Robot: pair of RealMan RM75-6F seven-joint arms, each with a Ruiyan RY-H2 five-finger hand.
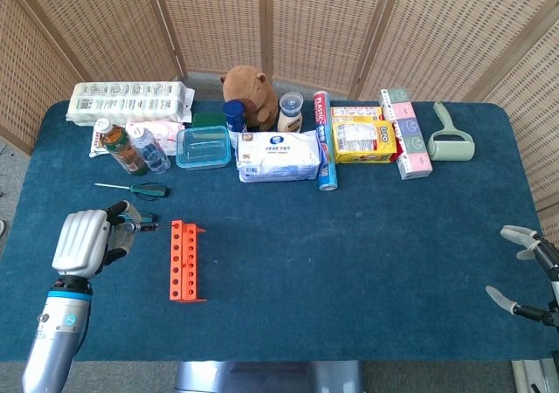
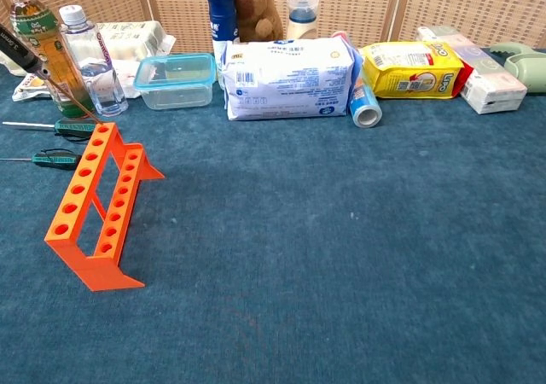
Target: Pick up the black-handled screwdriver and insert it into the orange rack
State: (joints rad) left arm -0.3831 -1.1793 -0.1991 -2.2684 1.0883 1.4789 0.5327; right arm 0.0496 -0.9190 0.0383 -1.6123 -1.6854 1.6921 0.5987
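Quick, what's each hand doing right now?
Left hand: holding the black-handled screwdriver.
Right hand: open, holding nothing.

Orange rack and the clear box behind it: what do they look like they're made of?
The orange rack looks like matte plastic, possibly printed: uniform saturated colour, dull surface, thin flat walls with round holes. The clear box appears to be glossy transparent plastic with a teal lid rim; you can see through its walls.

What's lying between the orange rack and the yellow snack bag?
In the head view, mostly bare blue cloth, plus the red-and-blue tube beside the bag, lies between the orange rack and the yellow snack bag.
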